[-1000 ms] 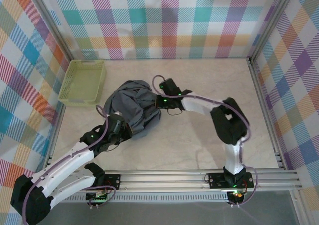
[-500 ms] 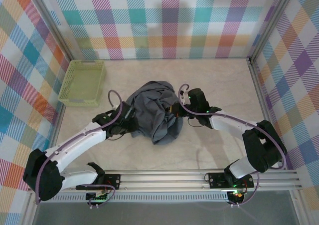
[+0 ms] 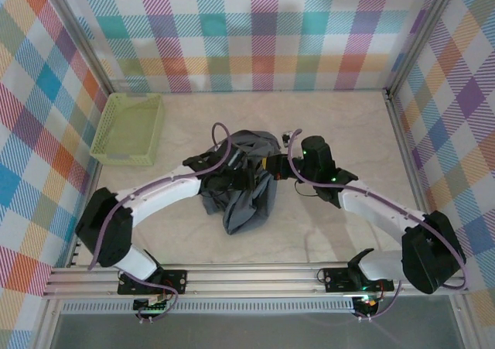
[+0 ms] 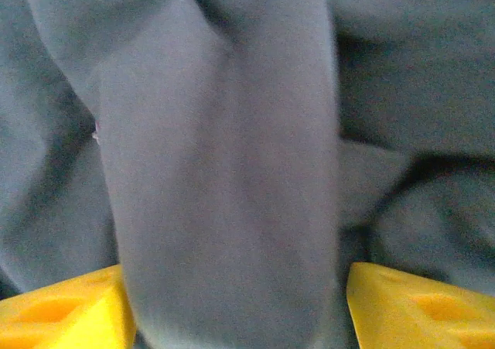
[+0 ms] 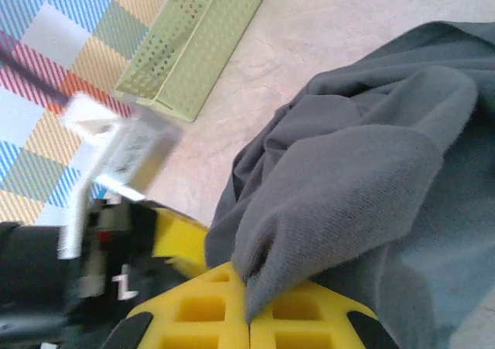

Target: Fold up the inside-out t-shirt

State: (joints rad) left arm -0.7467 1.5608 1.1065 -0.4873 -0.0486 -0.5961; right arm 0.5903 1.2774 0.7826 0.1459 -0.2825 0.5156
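T-shirt [image 3: 246, 202] bunched mid-table, between my two hands.
The cloth lies crumpled at the middle of the table [image 3: 348, 124], well right of the green basket [image 3: 128, 128]. My right hand [image 5: 249, 291] is clamped tight on a fold of it. My left hand [image 4: 232, 287] stands spread, a thick fold between its fingers; whether they touch it, I cannot tell.
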